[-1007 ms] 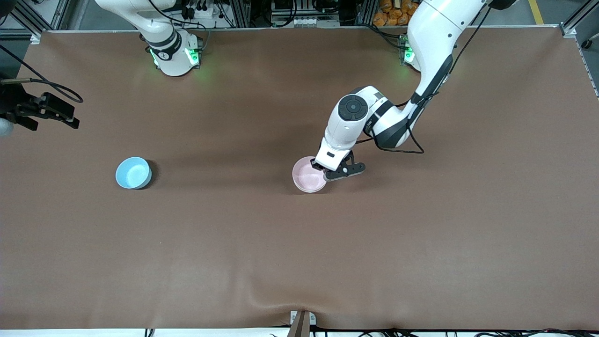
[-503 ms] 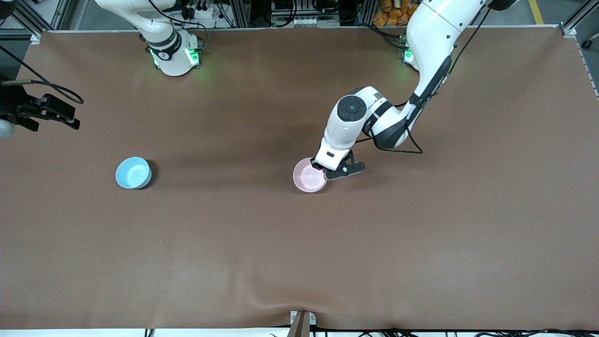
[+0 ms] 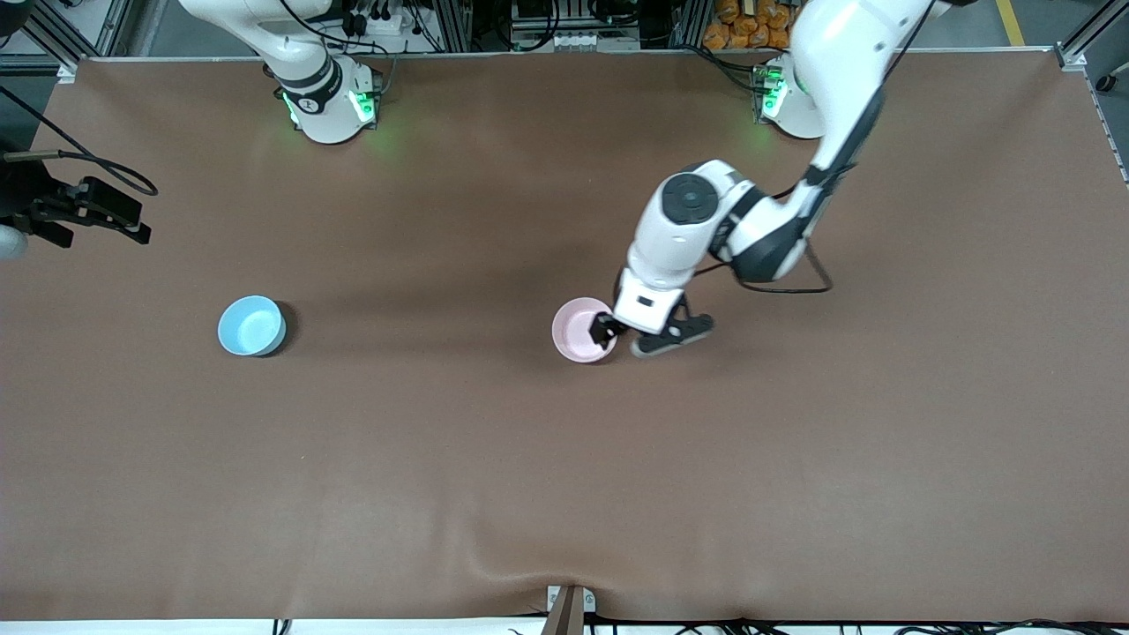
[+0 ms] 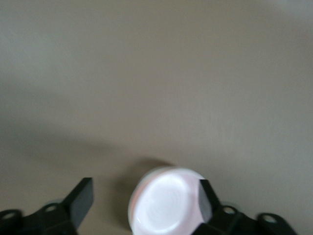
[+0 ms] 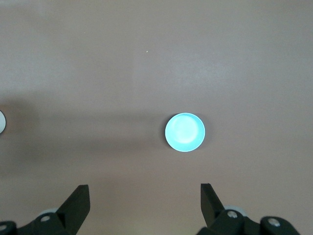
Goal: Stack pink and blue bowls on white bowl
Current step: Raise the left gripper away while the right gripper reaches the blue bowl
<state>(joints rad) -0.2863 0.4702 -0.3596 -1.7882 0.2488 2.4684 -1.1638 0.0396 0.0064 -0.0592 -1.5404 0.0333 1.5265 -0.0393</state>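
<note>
The pink bowl [image 3: 580, 330] stands upright near the table's middle; in the left wrist view the pink bowl [image 4: 168, 205] looks pale with a pink rim. My left gripper [image 3: 637, 337] hangs open just above its rim on the side toward the left arm's end. One finger [image 4: 205, 198] is over the rim, the other finger [image 4: 80, 200] over bare table. The blue bowl [image 3: 251, 325] sits alone toward the right arm's end. My right gripper [image 3: 132, 220] waits open, high over that end, with the blue bowl [image 5: 185, 132] below it. The white bowl is hidden.
The brown table cover [image 3: 564, 485] has a raised wrinkle at its edge nearest the front camera. Both arm bases [image 3: 326, 106] stand along the edge farthest from that camera. A pale round edge [image 5: 1, 121] shows at the border of the right wrist view.
My left gripper set the pink bowl down, opened and let go of it, then shifted a little toward the left arm's end. The right arm has stayed still.
</note>
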